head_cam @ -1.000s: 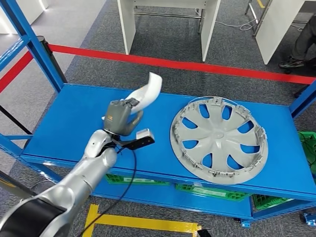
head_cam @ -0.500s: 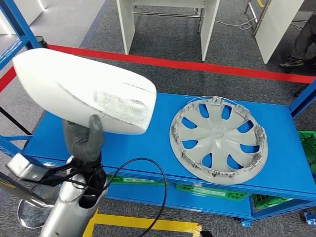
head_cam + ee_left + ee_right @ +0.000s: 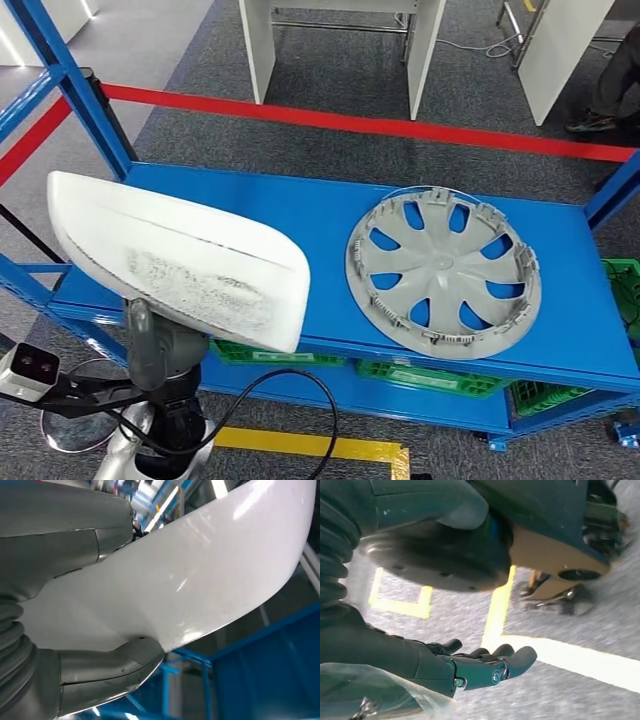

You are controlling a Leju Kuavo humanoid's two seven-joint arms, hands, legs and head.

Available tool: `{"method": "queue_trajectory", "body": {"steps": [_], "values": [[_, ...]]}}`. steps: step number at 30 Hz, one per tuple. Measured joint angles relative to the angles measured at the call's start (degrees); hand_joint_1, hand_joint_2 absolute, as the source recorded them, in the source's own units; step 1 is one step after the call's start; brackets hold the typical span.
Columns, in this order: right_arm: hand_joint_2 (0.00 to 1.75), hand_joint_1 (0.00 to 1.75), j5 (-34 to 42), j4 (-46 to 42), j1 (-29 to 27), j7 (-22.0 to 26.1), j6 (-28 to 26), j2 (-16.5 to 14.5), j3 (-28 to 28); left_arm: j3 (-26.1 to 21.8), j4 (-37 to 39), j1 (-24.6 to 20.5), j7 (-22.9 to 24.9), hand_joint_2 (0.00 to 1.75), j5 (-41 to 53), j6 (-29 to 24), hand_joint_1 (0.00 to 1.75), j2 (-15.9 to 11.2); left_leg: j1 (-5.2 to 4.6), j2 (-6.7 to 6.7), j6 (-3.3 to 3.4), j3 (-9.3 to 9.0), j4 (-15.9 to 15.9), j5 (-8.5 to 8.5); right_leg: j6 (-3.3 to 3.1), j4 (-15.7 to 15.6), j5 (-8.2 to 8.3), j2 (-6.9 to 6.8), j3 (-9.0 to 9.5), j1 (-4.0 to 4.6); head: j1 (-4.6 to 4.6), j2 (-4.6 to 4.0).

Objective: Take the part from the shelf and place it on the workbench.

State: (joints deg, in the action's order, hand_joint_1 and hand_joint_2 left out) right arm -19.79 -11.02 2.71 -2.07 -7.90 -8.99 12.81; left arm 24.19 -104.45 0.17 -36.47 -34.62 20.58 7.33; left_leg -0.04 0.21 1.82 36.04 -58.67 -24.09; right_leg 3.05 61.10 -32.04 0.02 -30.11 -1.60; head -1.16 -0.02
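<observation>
Blue steel shelf (image 3: 226,215) behind; left hand (image 3: 162,345) grips smooth white curved part (image 3: 181,260); right hand (image 3: 478,667) spread.

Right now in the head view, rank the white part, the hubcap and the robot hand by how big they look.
1. white part, though it is close to the camera
2. hubcap, nearly as large
3. left robot hand, smallest

A glossy white plastic part (image 3: 181,260) with a rough, speckled patch, a matt grey plastic hubcap (image 3: 443,271), and a smooth blue painted-metal shelf (image 3: 332,215).
</observation>
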Motion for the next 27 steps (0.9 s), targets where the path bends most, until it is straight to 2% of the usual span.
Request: {"method": "queue_trajectory", "body": {"steps": [1,2,4,5,6,7,9,10,11,12,13,14,16,17,18,20,21,22,24,25,26,27], "values": [[1.75,0.0,0.0,0.0,-0.2,0.2,-0.7,-0.1,0.1,-0.1,0.0,0.2,0.4,1.75,-1.3,0.6,1.75,0.0,-0.05,-0.03,-0.36,0.2,-0.2,0.21,-0.15,-2.3,0.3,0.14,1.42,0.03,-0.03,0.0],[1.75,0.0,-0.1,0.0,-0.3,0.5,-1.4,-0.2,0.2,-0.3,0.0,0.3,1.0,1.75,-2.4,0.8,1.75,0.0,-0.12,-0.07,-0.76,0.37,-0.3,0.49,-0.37,-3.1,0.17,0.3,1.81,0.13,-0.07,0.0],[1.75,0.0,-0.4,0.0,-0.7,1.4,-2.9,-0.3,0.3,-0.8,0.0,0.6,2.0,1.75,-4.0,0.6,1.75,0.1,-0.1,-0.16,-1.54,0.56,-0.4,1.11,-1.07,-3.0,0.72,0.41,1.16,0.23,-0.13,0.0],[1.75,0.0,-0.6,0.0,-0.8,1.9,-3.6,-0.3,0.4,-1.0,0.0,0.9,2.3,1.75,-4.6,0.5,1.75,0.1,-0.02,-0.22,-1.89,0.79,-0.6,0.82,-1.54,-3.0,1.04,0.3,0.84,0.2,-0.13,0.0],[1.75,0.0,-0.8,0.0,-0.9,2.4,-4.2,-0.3,0.5,-1.3,0.0,1.1,2.6,1.75,-5.0,0.4,1.75,0.1,0.08,-0.27,-2.23,1.21,-1.6,-0.42,-2.08,-3.0,1.46,0.16,0.47,0.16,-0.18,0.0],[1.75,0.0,-0.9,0.0,-1.0,2.7,-4.5,-0.3,0.5,-1.4,0.0,1.3,2.7,1.75,-5.3,0.4,1.75,0.1,0.18,-0.32,-2.55,1.91,-3.7,-2.6,-2.56,-3.1,1.96,-0.02,-0.07,0.09,-0.28,0.0],[1.75,0.0,-1.0,0.0,-1.1,3.0,-4.7,-0.3,0.5,-1.8,0.0,1.6,2.9,1.75,-5.5,0.4,1.75,0.0,0.32,-0.32,-3.08,3.64,-10.6,-8.14,-3.01,-3.0,2.95,-0.24,-1.17,0.22,-0.48,0.0],[1.75,0.0,-1.0,0.0,-1.2,3.1,-4.8,-0.3,0.5,-2.0,0.0,1.8,2.9,1.75,-5.5,0.4,1.75,0.0,0.36,-0.32,-3.21,4.1,-13.9,-9.87,-3.06,-3.0,3.44,-0.32,-1.83,0.31,-0.51,0.0],[1.75,0.0,-1.0,0.0,-1.3,3.1,-4.9,-0.3,0.6,-2.2,0.0,1.9,2.9,1.75,-5.5,0.4,1.75,0.0,0.36,-0.32,-3.22,3.87,-15.8,-10.39,-3.08,-2.9,3.92,-0.38,-2.48,0.39,-0.5,0.0],[1.75,0.0,-1.0,0.0,-1.3,3.3,-4.9,-0.3,0.6,-2.3,0.0,2.0,2.9,1.75,-5.5,0.4,1.75,0.0,0.35,-0.32,-3.11,2.71,-15.6,-9.75,-3.08,-2.9,4.37,-0.42,-3.09,0.46,-0.5,0.0],[1.75,0.0,-1.0,0.0,-1.3,3.5,-5.1,-0.3,0.6,-2.4,0.0,2.0,2.9,1.75,-5.5,0.4,1.75,0.0,0.33,-0.32,-2.89,0.55,-13.2,-8.36,-3.04,-2.9,4.8,-0.42,-3.63,0.54,-0.51,0.0],[1.75,0.0,-0.8,0.0,-1.3,3.9,-5.1,-0.3,0.7,-2.4,0.0,2.0,2.9,1.75,-5.5,0.5,1.75,0.0,0.29,-0.33,-2.56,-2.37,-9.2,-7.04,-2.97,-2.8,5.22,-0.4,-4.07,0.59,-0.5,0.0],[1.75,0.0,0.5,0.0,-1.3,4.3,-4.0,-0.4,1.1,-2.4,0.0,2.0,3.0,1.75,-5.5,0.9,1.75,0.1,0.05,-0.35,-1.91,-7.58,-1.2,-6.25,-2.56,-2.8,6.02,-0.32,-4.68,0.74,-0.47,0.0],[1.75,0.0,1.4,0.0,-1.3,4.2,-2.5,-0.4,1.5,-2.5,0.0,1.9,3.0,1.75,-5.5,1.1,1.75,0.1,-0.12,-0.37,-1.67,-8.78,1.1,-6.44,-2.25,-2.9,6.42,-0.3,-4.83,0.74,-0.47,0.0],[1.75,0.0,2.3,0.0,-1.3,3.9,-0.6,-0.4,2.1,-2.5,-0.1,1.9,3.0,1.75,-5.5,1.4,1.75,0.1,-0.29,-0.37,-1.47,-9.04,1.9,-6.61,-1.86,-3.0,6.87,-0.29,-4.93,0.71,-0.45,0.0],[1.75,0.0,3.5,0.0,-1.2,3.5,2.7,-0.3,3.0,-2.4,0.0,1.9,3.0,1.75,-5.5,1.8,1.75,0.2,-0.26,-0.21,-0.83,-8.5,2.2,-5.72,-1.11,-3.1,7.22,-0.19,-5.12,0.62,-0.42,0.0],[1.75,0.0,3.7,0.0,-1.2,3.5,3.8,-0.3,3.4,-2.4,0.0,1.8,3.0,1.75,-5.4,2.0,1.75,0.2,-0.14,-0.06,-0.38,-8.11,2.4,-5.15,-0.85,-2.6,6.27,-0.1,-5.57,0.63,-0.35,0.0],[1.75,0.0,3.9,0.0,-1.1,3.6,4.4,-0.2,3.8,-2.4,0.0,1.8,2.9,1.75,-5.2,2.2,1.75,0.3,-0.02,0.08,0.04,-7.6,2.6,-4.51,-0.67,-1.0,4.29,-0.01,-6.28,0.67,-0.26,0.0],[1.75,0.0,4.5,0.0,-1.1,3.9,5.4,-0.1,4.5,-2.4,0.0,1.8,2.5,1.75,-4.1,2.6,1.75,0.4,-0.08,0.21,0.57,-6.1,2.6,-3.34,-0.49,5.4,-1.24,0.08,-8.29,0.72,-0.1,0.0],[1.75,0.0,4.7,0.0,-1.1,4.1,5.8,-0.1,4.8,-2.4,0.0,1.8,2.1,1.75,-3.3,2.7,1.75,0.4,-0.17,0.22,0.65,-5.26,2.5,-2.76,-0.39,9.0,-3.21,0.09,-9.03,0.75,-0.07,0.0],[1.75,0.0,4.8,0.0,-1.1,4.2,6.1,0.0,5.2,-2.4,0.0,1.9,1.8,1.75,-2.4,2.8,1.75,0.4,-0.26,0.23,0.66,-4.38,2.3,-2.19,-0.32,11.6,-3.83,0.09,-9.21,0.78,-0.07,0.0],[1.75,0.0,4.8,0.0,-1.1,4.3,6.4,0.0,5.4,-2.3,0.0,1.9,1.5,1.75,-1.5,2.8,1.75,0.4,-0.33,0.24,0.61,-3.48,2.1,-1.65,-0.3,12.5,-3.12,0.08,-8.51,0.81,-0.08,0.0]]}}
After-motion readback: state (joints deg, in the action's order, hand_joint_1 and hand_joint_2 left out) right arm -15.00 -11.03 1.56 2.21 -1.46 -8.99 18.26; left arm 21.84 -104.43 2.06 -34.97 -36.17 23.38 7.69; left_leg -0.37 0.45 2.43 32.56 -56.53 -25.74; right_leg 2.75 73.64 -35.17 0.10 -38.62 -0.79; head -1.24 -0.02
